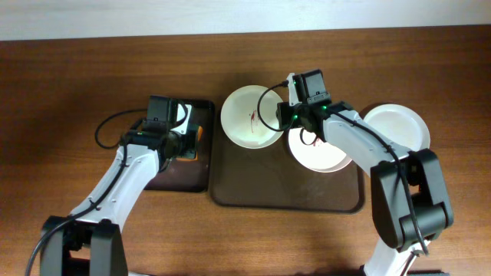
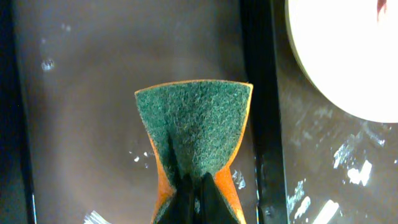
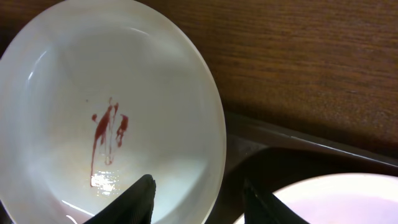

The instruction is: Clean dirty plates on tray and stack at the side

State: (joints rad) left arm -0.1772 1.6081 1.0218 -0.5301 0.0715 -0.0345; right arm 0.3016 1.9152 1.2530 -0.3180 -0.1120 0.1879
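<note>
Overhead view of a wood-grain tabletop [image 1: 77, 77] with my two arms reaching in from 6 o'clock.

My left gripper [image 2: 196, 190] is clamped on a green-and-orange sponge [image 2: 196, 124], which hangs over the small black tray [image 1: 157, 180] at 9 o'clock.

My right gripper [image 3: 198, 186] is empty, jaws apart. They straddle the rim of the pale plate [image 3: 106, 74] on the side nearest its neighbour. This plate has a red smear [image 3: 106, 134] in its centre. It sits at 11 o'clock on the brown tray [image 1: 253, 195] and appears to overhang the tray's far rim.

A white plate [image 1: 314, 157], also smeared, lies at 2 o'clock on the tray, partly under my right arm. A third plate [image 1: 399, 126] rests off the tray at 3 o'clock and looks clean.

Risks, as I judge them:
- Closing on the glossy rim could tip or skid the perched pale plate.
- The outer finger could nudge the white plate just beside it.
- The sponge is pinched only at its narrow middle and could twist loose during scrubbing.
</note>
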